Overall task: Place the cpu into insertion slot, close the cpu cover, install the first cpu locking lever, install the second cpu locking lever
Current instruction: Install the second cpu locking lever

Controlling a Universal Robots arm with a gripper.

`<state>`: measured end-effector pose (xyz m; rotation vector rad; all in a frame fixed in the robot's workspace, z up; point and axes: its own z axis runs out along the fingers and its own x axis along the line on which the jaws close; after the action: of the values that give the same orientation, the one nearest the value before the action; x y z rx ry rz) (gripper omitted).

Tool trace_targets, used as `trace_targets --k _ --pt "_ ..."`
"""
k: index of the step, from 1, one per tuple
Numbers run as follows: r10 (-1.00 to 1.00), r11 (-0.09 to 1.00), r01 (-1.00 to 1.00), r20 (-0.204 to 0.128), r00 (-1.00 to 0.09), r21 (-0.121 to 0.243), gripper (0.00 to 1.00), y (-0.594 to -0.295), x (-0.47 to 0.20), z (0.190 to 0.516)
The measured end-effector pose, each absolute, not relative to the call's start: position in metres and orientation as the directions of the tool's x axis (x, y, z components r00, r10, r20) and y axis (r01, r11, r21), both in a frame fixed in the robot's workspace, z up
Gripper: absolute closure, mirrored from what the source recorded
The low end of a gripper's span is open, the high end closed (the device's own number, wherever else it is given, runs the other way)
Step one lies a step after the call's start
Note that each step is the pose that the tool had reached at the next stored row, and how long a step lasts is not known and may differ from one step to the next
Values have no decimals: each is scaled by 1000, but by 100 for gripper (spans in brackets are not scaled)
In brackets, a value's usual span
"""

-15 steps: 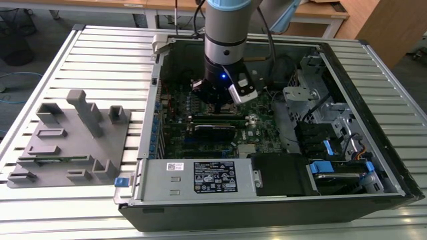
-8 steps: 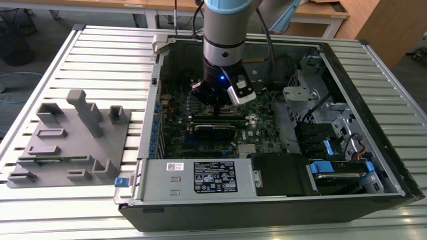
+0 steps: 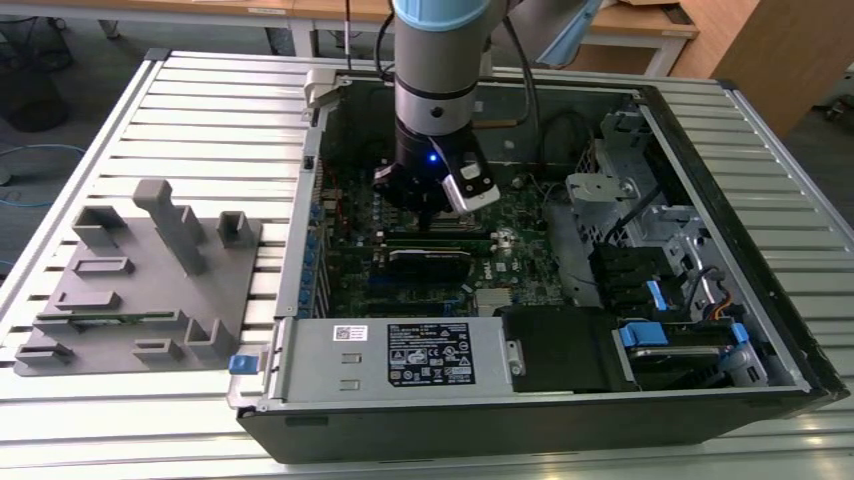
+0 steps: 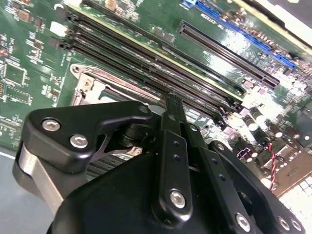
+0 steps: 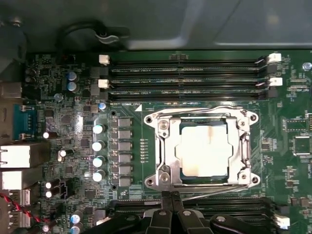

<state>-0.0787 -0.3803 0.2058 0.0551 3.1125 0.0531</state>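
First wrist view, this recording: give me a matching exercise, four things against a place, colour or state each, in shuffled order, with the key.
Things:
1. cpu
2. cpu cover
3. gripper
4. power supply

Descriptions:
A. silvery frame lying flat around the chip
B. fingertips together at the socket's edge
C. pale metal top showing through the frame's window
D. grey box bearing a black label, in the exterior view

Pairs: 1-C, 2-A, 3-B, 4-D
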Motion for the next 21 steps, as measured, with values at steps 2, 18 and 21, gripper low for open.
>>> trace_targets --k 2,18,21 --pt "37 999 36 -28 -999 35 90 -380 -80 205" --pt "48 998 47 -27 -998 38 90 -379 -91 203" --pt "48 998 47 -27 -998 40 90 -379 -91 202"
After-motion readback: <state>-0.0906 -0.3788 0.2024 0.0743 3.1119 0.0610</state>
